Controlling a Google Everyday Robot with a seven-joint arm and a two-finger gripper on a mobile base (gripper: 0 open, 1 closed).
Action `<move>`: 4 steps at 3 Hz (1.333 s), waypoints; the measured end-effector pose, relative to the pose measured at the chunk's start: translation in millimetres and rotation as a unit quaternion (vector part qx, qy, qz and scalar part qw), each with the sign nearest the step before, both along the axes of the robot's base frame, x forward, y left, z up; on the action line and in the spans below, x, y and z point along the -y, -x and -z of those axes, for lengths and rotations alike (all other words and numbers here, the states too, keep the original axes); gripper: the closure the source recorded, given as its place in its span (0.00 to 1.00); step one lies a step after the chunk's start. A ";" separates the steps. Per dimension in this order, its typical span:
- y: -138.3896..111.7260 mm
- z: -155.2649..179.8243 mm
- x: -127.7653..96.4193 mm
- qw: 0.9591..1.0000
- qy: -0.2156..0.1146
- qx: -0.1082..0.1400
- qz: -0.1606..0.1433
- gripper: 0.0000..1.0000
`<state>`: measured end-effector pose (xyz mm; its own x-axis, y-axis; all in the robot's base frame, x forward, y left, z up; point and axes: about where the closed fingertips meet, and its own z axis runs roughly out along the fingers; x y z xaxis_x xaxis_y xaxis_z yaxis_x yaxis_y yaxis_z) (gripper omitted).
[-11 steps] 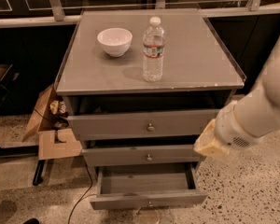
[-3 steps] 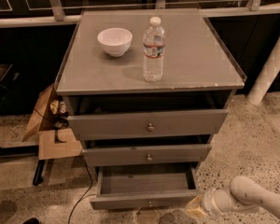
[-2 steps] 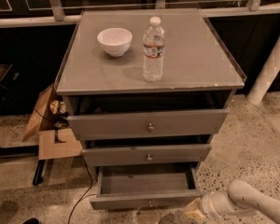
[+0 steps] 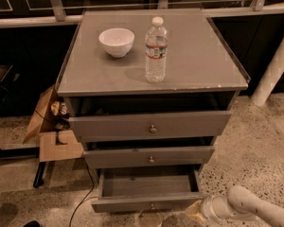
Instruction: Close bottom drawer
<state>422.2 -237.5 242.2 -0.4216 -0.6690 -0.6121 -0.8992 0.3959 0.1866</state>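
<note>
Locate the bottom drawer (image 4: 149, 202) at the lowest tier of the gray cabinet. It stands pulled out, so you see its inner floor behind the slim front panel, with a small round knob (image 4: 152, 206) at the panel's centre.

The middle drawer (image 4: 150, 156) and the top drawer (image 4: 151, 126) above it sit further back.

Find the gripper (image 4: 192, 211) low in the view, just beside the right end of the bottom drawer's front panel. Its white arm (image 4: 255, 209) enters from the lower right corner. You cannot tell whether the gripper is open or closed.

On the counter (image 4: 199, 65) a white bowl (image 4: 116, 41) stands left of an upright water bottle (image 4: 156, 51), near but apart. A cardboard box (image 4: 52, 131) lies on the floor to the cabinet's left.
</note>
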 end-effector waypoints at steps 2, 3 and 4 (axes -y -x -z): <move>-25.3 47.2 -8.0 0.993 0.027 0.098 -0.057 1.00; -35.4 68.0 -12.3 0.988 0.043 0.126 -0.079 1.00; -47.2 75.9 -16.5 0.981 0.055 0.168 -0.085 1.00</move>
<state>469.4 -221.0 166.3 -0.0853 -0.7818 -0.6177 -0.9576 0.2356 -0.1660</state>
